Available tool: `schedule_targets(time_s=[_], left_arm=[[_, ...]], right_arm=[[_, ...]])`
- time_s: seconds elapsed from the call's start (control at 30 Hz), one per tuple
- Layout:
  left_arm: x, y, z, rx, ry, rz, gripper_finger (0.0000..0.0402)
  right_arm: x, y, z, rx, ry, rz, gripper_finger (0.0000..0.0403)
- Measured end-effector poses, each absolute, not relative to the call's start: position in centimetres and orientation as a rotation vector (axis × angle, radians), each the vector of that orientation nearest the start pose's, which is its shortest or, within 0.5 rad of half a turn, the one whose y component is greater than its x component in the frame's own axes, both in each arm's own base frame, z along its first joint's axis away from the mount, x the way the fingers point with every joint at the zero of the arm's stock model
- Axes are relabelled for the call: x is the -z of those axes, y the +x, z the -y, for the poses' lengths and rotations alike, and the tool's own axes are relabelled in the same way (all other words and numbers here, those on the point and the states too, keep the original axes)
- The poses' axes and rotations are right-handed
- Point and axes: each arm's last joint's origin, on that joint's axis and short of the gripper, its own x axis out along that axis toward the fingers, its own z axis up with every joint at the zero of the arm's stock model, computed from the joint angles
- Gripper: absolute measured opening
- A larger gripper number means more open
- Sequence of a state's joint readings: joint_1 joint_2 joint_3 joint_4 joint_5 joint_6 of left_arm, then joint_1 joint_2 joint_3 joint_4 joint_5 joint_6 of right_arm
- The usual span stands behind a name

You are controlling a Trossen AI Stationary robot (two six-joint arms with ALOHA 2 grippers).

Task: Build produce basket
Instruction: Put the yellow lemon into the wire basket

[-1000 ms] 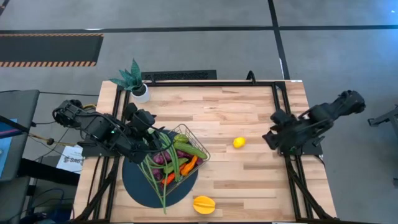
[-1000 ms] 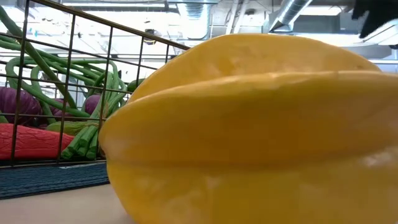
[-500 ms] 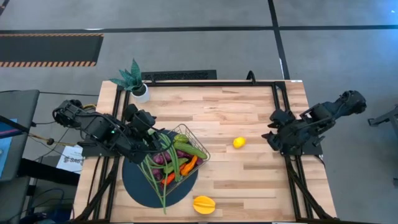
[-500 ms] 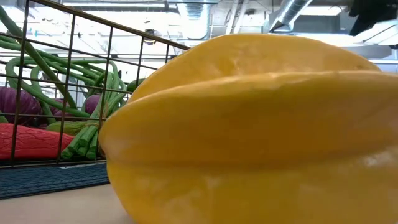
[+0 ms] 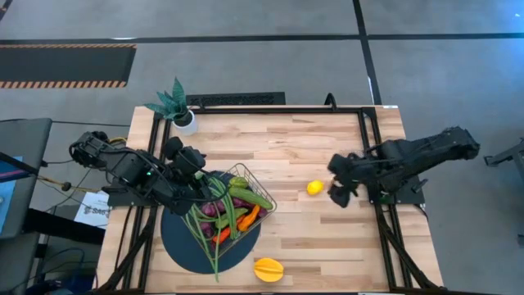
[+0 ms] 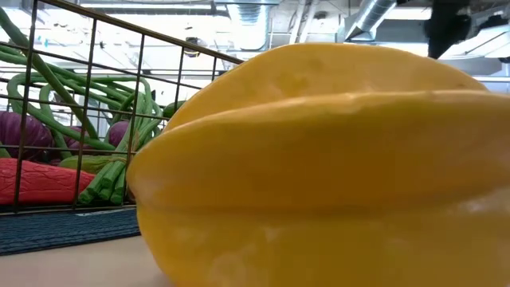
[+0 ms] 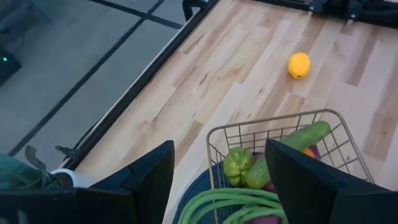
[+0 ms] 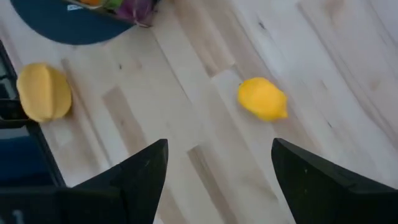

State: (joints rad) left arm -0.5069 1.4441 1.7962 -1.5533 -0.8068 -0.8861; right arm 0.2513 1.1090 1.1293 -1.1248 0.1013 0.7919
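Wire basket (image 5: 237,201) sits on the dark round mat (image 5: 196,244) at the left-front part of the wooden table (image 5: 286,139), one corner pointing toward table centre. Inside it: long green beans (image 5: 206,225) trailing over the rim and onto the mat, purple vegetables (image 5: 211,209), a cucumber (image 5: 250,197), a green pepper (image 5: 237,183), an orange pepper (image 5: 248,216) and a red one (image 5: 222,235). Left wrist view shows the same corner of the basket with cucumber and green pepper against the wire. Left gripper (image 5: 199,176) hangs at the basket's left edge, fingers (image 7: 149,180) spread apart, nothing between them. Right gripper (image 5: 340,179) reaches in from the right side of the table, just beside the lemon (image 5: 314,188) but not touching it; its fingers (image 8: 146,171) stand wide apart and empty, with the lemon lying on bare wood ahead of them in the right wrist view. Yellow-orange fruit (image 5: 268,269), ridged like a starfruit, lies alone near the table's front edge, apart from the mat, and fills most of the low view, with the basket wires and beans behind it to one side. Potted plant (image 5: 173,106) stands at the back-left corner of the table.
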Motion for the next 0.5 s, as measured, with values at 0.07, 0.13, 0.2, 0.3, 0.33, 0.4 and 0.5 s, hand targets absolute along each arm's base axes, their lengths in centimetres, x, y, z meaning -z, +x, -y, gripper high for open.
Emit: schedule_targets(time_s=[0.07,0.13,0.2,0.3,0.33,0.4,0.5], left_arm=[[-42.4,20.9,9.2,-0.621,-0.071,-0.740,0.0238],[-42.4,20.9,9.3,-0.612,-0.068,-0.750,0.0238],[-42.4,20.9,9.3,-0.607,-0.057,-0.755,0.0238],[-42.4,20.9,9.3,-0.606,-0.053,-0.756,0.0238],[-42.4,20.9,9.2,-0.606,-0.052,-0.757,0.0238],[-42.4,20.9,9.2,-0.607,-0.050,-0.759,0.0238],[-42.4,20.9,9.2,-0.611,-0.060,-0.754,0.0238]], right_arm=[[-31.3,19.5,-4.0,0.292,0.520,-1.094,0.0301],[-30.6,20.2,-3.3,0.302,0.517,-1.149,0.0301],[-30.0,20.5,-2.8,0.312,0.514,-1.215,0.0301],[-29.2,21.4,-2.3,0.295,0.498,-1.263,0.0301],[-28.9,21.7,-2.2,0.282,0.478,-1.268,0.0301],[-28.6,22.5,-2.0,0.249,0.439,-1.258,0.0301],[-27.7,23.8,-1.7,0.206,0.379,-1.263,0.0301]])
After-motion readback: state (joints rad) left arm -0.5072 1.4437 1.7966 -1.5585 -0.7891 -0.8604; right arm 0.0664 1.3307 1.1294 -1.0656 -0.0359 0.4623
